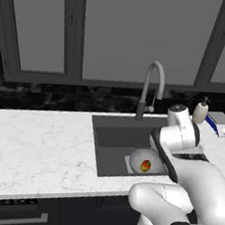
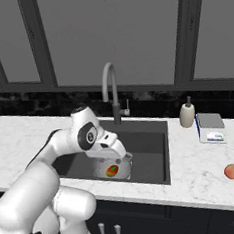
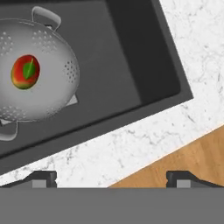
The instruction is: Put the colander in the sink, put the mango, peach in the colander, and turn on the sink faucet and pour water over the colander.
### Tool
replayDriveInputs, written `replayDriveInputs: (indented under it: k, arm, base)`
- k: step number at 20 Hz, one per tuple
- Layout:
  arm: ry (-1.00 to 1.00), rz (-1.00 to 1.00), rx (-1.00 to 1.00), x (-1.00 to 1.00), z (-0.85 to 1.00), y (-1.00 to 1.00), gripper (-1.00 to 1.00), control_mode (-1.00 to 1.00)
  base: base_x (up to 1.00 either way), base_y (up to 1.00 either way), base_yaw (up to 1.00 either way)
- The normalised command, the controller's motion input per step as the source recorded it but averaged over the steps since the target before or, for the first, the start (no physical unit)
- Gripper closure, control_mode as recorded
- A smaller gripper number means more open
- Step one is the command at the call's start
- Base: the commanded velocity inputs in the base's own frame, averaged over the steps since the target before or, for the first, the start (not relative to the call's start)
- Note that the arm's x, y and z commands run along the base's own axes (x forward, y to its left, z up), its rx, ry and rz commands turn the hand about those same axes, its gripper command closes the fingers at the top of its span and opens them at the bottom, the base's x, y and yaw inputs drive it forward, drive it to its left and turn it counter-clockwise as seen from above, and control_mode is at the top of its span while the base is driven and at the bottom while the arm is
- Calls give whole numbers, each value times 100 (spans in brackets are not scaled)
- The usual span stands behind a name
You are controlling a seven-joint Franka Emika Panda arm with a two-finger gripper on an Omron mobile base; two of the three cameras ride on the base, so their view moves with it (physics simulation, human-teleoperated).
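Observation:
The grey colander (image 3: 43, 94) stands on the floor of the dark sink (image 3: 131, 52) with the red-green-yellow mango (image 3: 25, 71) lying inside it. My gripper (image 3: 112, 178) is open and holds nothing; it hovers over the sink's front rim, off to one side of the colander. The colander (image 2: 120, 173) and mango (image 2: 112, 171) also show under my hand in the right base view. On the counter right of the sink lies the pale orange-pink peach (image 2: 232, 171). The gooseneck sink faucet (image 2: 110, 87) rises behind the basin, and no water runs from it.
A small pump bottle (image 2: 187, 115) and a flat blue-and-white box (image 2: 210, 128) stand on the white marble counter (image 2: 193, 167) right of the sink. Dark windows run behind the counter. Wooden floor (image 3: 192, 159) shows past the counter's front edge.

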Motion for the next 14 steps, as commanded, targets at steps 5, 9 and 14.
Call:
replayDriveInputs:
  k: [5,9,14]
  arm:
    - [0,0,0,-20,22,-85,-100,-100]
    - [2,-1,0,-11,18,-94,-100,-100]
    - [8,-2,3,0,11,-100,-100,-100]
  base:
    - [0,0,0]
    - [0,0,0]
    - [0,0,0]
